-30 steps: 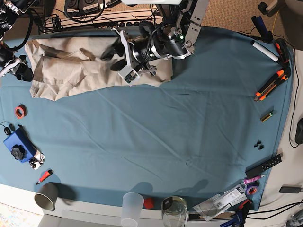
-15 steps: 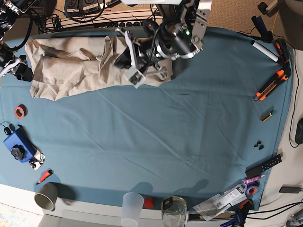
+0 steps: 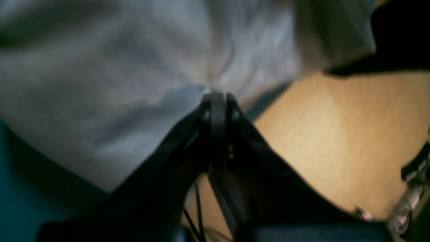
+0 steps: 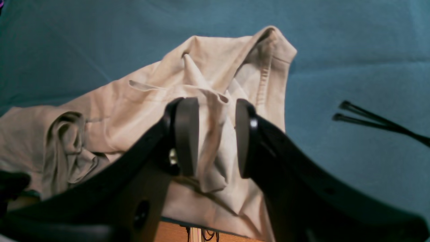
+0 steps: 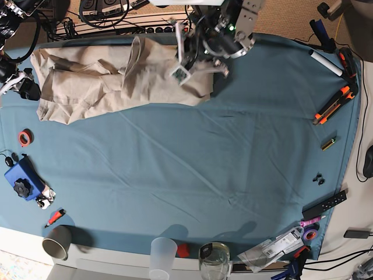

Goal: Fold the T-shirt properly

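The beige T-shirt (image 5: 87, 81) lies crumpled along the far left of the teal table cloth (image 5: 204, 169). My left gripper (image 5: 179, 36) is at the shirt's far edge, near its right end. In the left wrist view this left gripper (image 3: 217, 95) is shut above the T-shirt (image 3: 134, 67) fabric. My right gripper (image 5: 28, 90) sits at the shirt's left end. In the right wrist view the right gripper (image 4: 215, 137) has its fingers apart, high above the T-shirt (image 4: 151, 101).
A white marker (image 5: 325, 62) and an orange-black cutter (image 5: 333, 105) lie at the right edge. At left are a red tape ring (image 5: 24, 137) and a blue box (image 5: 22, 178). A paper cup (image 5: 57, 241), plastic cup (image 5: 163, 256) and glass jar (image 5: 214, 261) line the near edge.
The left gripper has shut and moved toward the far edge and rightward. The right arm has stayed put.
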Tool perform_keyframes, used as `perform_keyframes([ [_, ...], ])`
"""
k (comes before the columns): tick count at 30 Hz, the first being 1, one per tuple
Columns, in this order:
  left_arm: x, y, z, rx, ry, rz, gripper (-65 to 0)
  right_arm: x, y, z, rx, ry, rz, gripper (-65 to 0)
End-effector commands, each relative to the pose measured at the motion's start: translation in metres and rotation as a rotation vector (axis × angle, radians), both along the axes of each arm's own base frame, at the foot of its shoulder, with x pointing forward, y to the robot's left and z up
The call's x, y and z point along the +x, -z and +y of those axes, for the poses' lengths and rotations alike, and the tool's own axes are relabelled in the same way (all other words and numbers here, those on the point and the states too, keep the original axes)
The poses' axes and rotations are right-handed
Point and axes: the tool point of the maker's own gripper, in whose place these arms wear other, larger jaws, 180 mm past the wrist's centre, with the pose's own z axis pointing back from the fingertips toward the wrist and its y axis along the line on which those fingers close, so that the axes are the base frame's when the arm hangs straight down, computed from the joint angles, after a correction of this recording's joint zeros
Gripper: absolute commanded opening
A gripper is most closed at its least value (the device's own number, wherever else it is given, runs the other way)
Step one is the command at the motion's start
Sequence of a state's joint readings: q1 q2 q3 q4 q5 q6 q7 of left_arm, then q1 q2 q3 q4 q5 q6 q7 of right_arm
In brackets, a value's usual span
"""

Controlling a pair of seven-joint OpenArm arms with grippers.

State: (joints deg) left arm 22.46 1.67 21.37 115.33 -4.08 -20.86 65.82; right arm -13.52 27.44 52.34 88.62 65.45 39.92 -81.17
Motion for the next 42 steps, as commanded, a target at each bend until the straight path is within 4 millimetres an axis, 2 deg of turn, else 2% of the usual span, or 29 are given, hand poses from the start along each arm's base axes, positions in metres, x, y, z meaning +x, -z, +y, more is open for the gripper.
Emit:
perform_keyframes([
  [1, 0.001, -0.006, -0.004, -0.023, 0.017, -0.022, -65.0, 0.008, -0.017, -0.005, -0.027, -0.007, -0.051, -46.0],
  [4, 0.001, -0.004, 0.001, -0.006, 0.032, -0.03, -65.0, 0.008, -0.017, -0.005, -0.027, -0.007, -0.051, -46.0],
  [8, 0.015, -0.013, -0.003, -0.037, 0.019, -0.083, -65.0, 0.008, -0.017, -0.005, -0.027, -0.007, -0.051, -46.0],
  [15, 0.05, -0.051, -0.006, -0.117, -0.064, -0.219, -65.0, 0.009, -0.021, -0.009, -0.042, -0.011, -0.053, -46.1],
  [21, 0.063, -0.082, -0.005, -0.17, -0.087, -0.325, -65.0, 0.017, -0.036, -0.017, -0.073, -0.005, -0.1, -46.1],
  [25, 0.066, -0.083, 0.0, -0.14, -0.093, -0.347, -65.0, 0.013, -0.032, -0.033, -0.157, 0.02, -0.044, -46.1],
  [30, 0.066, -0.083, 0.0, -0.139, -0.093, -0.347, -65.0, 0.011, -0.03, -0.036, -0.173, 0.025, -0.028, -45.9],
  [31, 0.066, -0.083, 0.0, -0.14, -0.093, -0.347, -65.0, 0.008, -0.026, -0.038, -0.187, 0.028, -0.001, -43.8],
  [34, 0.065, -0.082, 0.0, -0.139, -0.093, -0.345, -65.0, -0.001, -0.017, -0.043, -0.216, 0.033, 0.058, -30.8],
  [35, 0.065, -0.082, 0.0, -0.14, -0.093, -0.344, -65.0, -0.002, -0.016, -0.043, -0.217, 0.03, 0.064, -28.5],
  [42, 0.064, -0.082, 0.0, -0.14, -0.093, -0.342, -65.0, 0.0, -0.014, -0.041, -0.206, 0.037, 0.057, -28.3],
])
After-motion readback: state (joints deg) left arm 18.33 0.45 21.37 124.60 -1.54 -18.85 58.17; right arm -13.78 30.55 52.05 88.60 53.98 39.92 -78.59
